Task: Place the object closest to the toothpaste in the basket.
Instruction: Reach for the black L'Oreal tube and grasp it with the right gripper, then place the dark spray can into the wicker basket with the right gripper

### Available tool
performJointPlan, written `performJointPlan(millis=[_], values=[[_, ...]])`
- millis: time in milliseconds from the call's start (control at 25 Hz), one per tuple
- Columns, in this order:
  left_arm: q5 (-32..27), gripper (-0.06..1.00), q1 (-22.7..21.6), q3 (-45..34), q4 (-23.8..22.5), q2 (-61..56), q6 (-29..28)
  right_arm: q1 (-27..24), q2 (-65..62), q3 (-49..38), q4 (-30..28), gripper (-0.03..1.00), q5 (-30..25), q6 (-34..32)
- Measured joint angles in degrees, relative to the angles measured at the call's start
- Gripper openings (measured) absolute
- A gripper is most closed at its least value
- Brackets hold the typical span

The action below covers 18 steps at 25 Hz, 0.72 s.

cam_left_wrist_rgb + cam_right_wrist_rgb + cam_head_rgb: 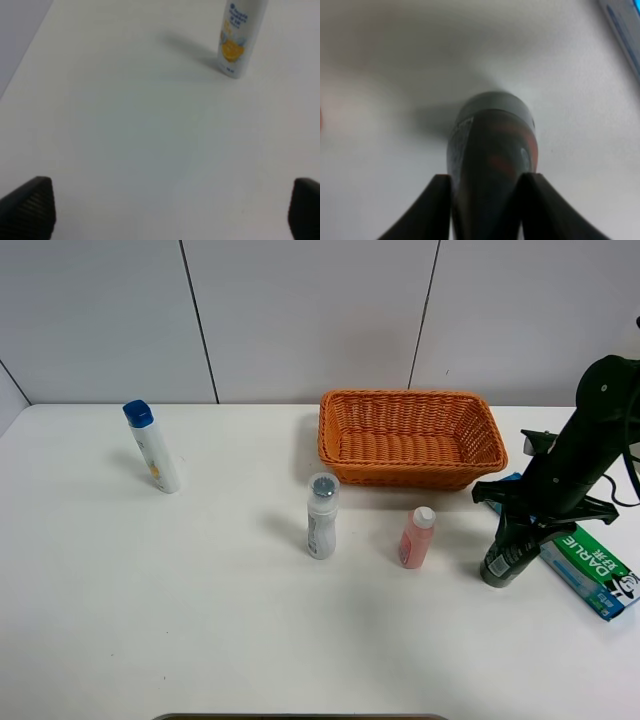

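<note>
The green toothpaste box (592,567) lies at the table's right edge. A dark bottle (503,558) stands right beside it, the nearest object to it. My right gripper (518,533) is shut on this dark bottle (492,165), its fingers (432,210) pressed on both sides of the body. The bottle's base looks to be at the table. The orange wicker basket (410,437) stands behind, at the back centre. My left gripper (170,210) is open over bare table, out of the exterior high view.
A pink bottle (416,537) and a white bottle with a grey cap (321,516) stand in front of the basket. A white bottle with a blue cap (152,446) stands far left and shows in the left wrist view (237,37).
</note>
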<state>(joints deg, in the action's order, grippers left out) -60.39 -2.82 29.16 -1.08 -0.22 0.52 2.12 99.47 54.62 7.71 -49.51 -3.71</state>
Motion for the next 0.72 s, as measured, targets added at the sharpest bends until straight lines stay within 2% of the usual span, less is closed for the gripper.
performJointPlan(millis=[160, 720], values=[[0.00, 0.94, 0.00, 0.00, 0.00, 0.00, 0.00, 0.00, 0.00, 0.00, 0.00, 0.28, 0.00, 0.00], [0.00, 0.94, 0.00, 0.00, 0.05, 0.00, 0.00, 0.00, -0.06, 0.00, 0.00, 0.28, -0.13, 0.00]])
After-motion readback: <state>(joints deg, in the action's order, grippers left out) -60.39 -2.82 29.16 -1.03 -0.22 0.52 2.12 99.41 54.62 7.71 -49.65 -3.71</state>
